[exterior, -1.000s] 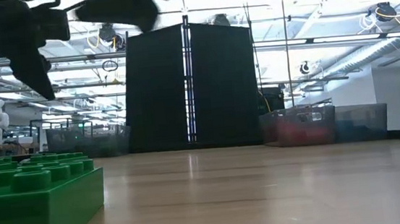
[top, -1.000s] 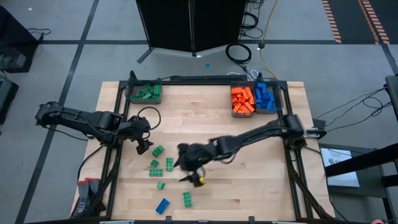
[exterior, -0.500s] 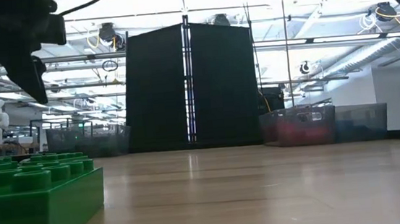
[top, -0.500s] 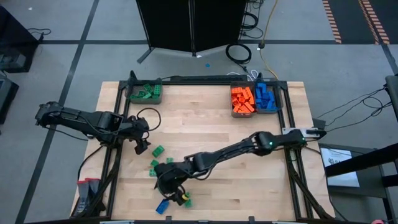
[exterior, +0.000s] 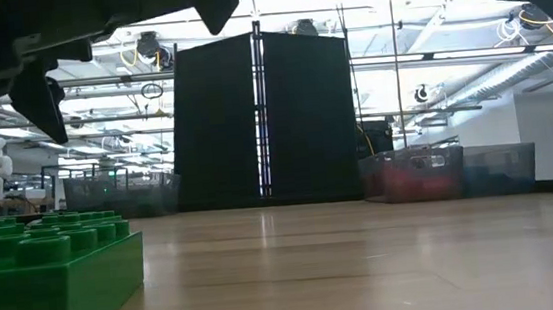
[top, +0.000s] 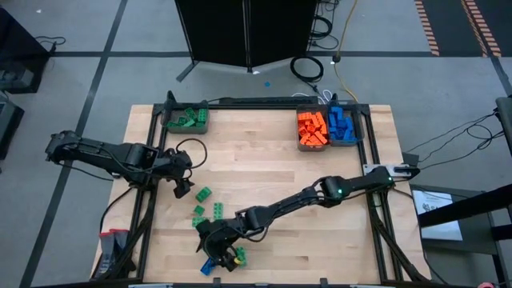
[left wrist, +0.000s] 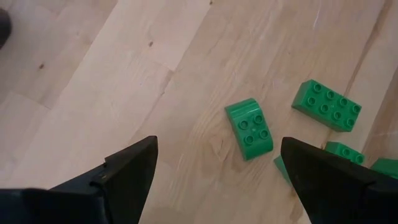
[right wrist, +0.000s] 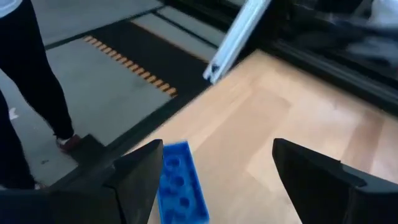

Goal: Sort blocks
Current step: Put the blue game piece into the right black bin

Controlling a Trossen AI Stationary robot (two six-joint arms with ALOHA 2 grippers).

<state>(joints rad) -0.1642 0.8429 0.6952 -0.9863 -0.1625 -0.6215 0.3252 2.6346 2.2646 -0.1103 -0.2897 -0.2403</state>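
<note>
The right arm has swung a short way across the worktop [top: 320, 232] since a second ago: then its pincer sat a little further from the near edge, now the right pincer [top: 218, 254] is down at the near left corner, over the loose blocks. In the last half second it has only crept a little further toward the blue block [top: 209, 265] and the green block [top: 239, 255] beside it. From its wrist, that blue block [right wrist: 181, 183] shows between the two fingers, which stand wide apart with nothing held. In the low view more dark arm now fills the top of the frame than before.

The left arm has not shifted at all. The left pincer [top: 185, 189] hangs at the left side of the worktop, jaws spread wide and empty, just by a green block [top: 203, 194]. Its wrist view shows that piece as a small four-stud block [left wrist: 249, 128] with one rounded edge, lying flat, and an eight-stud green block [left wrist: 326, 106] near it.

The blocks are glossy studded plastic. A few green ones [top: 207, 212] and a blue one lie scattered at the near left; the rest are sorted at the far edge: green in the left bin [top: 186, 118], orange [top: 312, 128] and blue [top: 342, 126] in the two bins at the right. One big green block [exterior: 47, 285] sits right against the low camera.
</note>
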